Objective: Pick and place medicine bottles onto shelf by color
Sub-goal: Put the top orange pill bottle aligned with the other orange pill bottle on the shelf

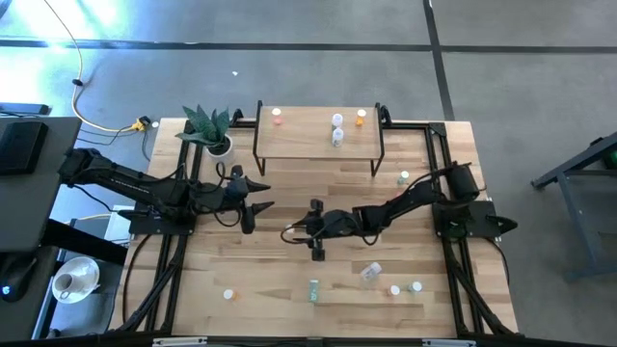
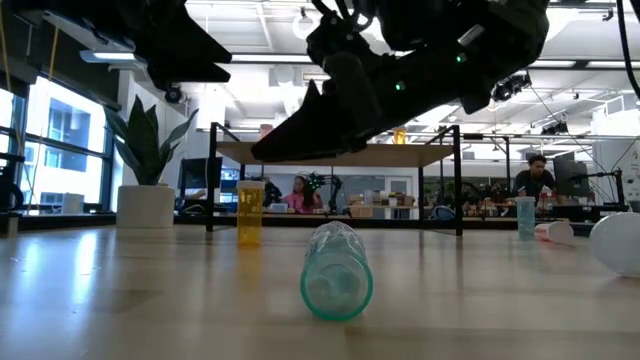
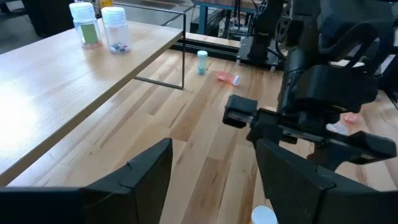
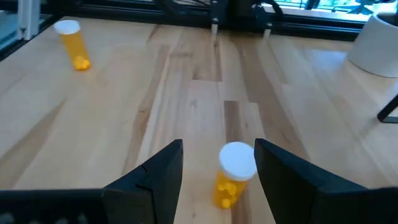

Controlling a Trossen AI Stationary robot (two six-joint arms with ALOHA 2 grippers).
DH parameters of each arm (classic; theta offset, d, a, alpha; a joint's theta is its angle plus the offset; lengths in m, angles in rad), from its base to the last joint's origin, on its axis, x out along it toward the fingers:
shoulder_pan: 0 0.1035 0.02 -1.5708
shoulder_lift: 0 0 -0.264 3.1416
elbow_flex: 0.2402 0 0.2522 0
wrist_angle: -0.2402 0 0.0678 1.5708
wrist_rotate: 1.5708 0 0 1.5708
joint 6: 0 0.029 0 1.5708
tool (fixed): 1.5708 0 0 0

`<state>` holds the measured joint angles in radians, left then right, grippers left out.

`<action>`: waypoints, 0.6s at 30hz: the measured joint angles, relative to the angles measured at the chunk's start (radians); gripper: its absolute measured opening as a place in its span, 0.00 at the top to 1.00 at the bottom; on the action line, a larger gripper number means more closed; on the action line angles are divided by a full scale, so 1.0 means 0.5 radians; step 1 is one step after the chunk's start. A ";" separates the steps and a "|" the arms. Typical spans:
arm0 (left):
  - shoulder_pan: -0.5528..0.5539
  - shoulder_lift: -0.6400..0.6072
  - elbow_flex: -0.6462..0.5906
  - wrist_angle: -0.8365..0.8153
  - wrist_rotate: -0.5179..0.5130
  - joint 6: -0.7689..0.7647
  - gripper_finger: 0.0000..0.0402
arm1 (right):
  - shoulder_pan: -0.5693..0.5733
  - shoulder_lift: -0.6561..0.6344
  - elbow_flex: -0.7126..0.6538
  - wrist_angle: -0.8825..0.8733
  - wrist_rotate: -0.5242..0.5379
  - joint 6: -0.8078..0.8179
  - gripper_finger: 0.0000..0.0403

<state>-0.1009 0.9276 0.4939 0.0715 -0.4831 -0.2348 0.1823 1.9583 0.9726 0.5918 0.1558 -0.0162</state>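
The shelf (image 1: 318, 145) stands at the table's far middle. On it are a pink bottle (image 1: 277, 116), two clear ones and an orange one (image 1: 361, 117). My right gripper (image 4: 219, 147) is open at the table's middle. It hovers above an upright orange bottle (image 4: 233, 174) that stands on its base on the table, and it also shows in the low view (image 2: 250, 213). My left gripper (image 3: 211, 180) is open and empty, just left of centre (image 1: 262, 195), pointing toward the right arm.
Loose bottles lie about. An orange one (image 1: 228, 294) is near left and a green one lies on its side (image 2: 337, 270) near the middle. Clear (image 1: 371, 273), orange (image 1: 394, 289) and green (image 1: 416, 286) ones are near right. Another green one (image 1: 403, 177) is by the shelf's right leg. A potted plant (image 1: 214, 130) is far left.
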 joint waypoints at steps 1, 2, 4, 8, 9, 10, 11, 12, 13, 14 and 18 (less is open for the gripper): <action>0.000 0.000 0.001 0.000 0.000 0.000 0.44 | -0.010 0.008 0.000 0.019 0.001 0.002 0.53; 0.000 0.001 0.001 0.000 0.000 0.001 0.44 | -0.020 0.016 0.000 0.032 0.001 0.014 0.53; 0.000 0.001 0.001 0.000 0.000 0.002 0.44 | -0.041 0.031 0.000 0.061 0.001 0.023 0.53; 0.000 0.003 0.001 0.000 0.001 0.001 0.44 | -0.072 0.075 0.000 0.092 -0.003 0.023 0.53; 0.000 0.004 0.001 0.000 0.001 0.000 0.44 | -0.079 0.088 0.000 0.092 -0.009 0.024 0.53; 0.000 0.004 0.001 -0.001 0.001 -0.001 0.44 | -0.082 0.104 0.000 0.104 -0.013 0.024 0.53; 0.000 0.004 0.001 0.000 0.001 -0.001 0.44 | -0.084 0.119 0.000 0.126 -0.016 0.032 0.53; 0.000 0.004 0.001 0.000 0.001 -0.001 0.44 | -0.088 0.125 0.000 0.134 -0.017 0.032 0.53; 0.000 0.003 -0.003 0.002 0.001 -0.002 0.44 | -0.090 0.134 0.000 0.146 -0.017 0.032 0.53; 0.000 0.003 -0.008 0.001 0.001 -0.003 0.44 | -0.090 0.142 0.001 0.157 -0.019 0.035 0.53; 0.000 0.004 -0.015 -0.011 0.002 -0.003 0.44 | -0.090 0.143 0.002 0.158 -0.018 0.034 0.53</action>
<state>-0.1009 0.9295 0.4862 0.0662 -0.4824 -0.2363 0.1375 2.0296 0.9733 0.6708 0.1467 0.0008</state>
